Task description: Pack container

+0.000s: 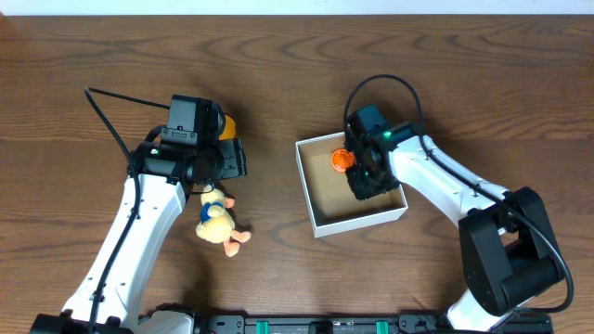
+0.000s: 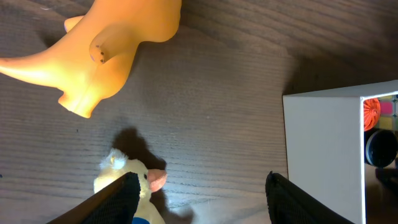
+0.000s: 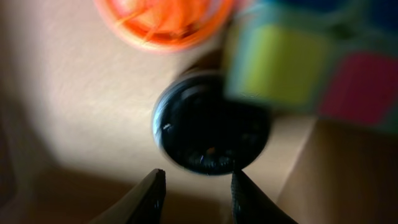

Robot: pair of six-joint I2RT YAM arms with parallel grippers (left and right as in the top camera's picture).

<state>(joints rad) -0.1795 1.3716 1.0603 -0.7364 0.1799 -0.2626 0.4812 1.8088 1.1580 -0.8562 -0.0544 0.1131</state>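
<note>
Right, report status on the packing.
Left pincer open near duck. Right pincer open inside box, empty. Orange ball, black disc, cube in box. Duck, orange toy on table.

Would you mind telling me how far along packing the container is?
Partly done: an orange round toy, a black round piece and a coloured cube lie in the container. In hand: nothing; the right gripper hangs open over them, the left gripper open above the table. Left: the plush duck and orange animal figure outside.
</note>
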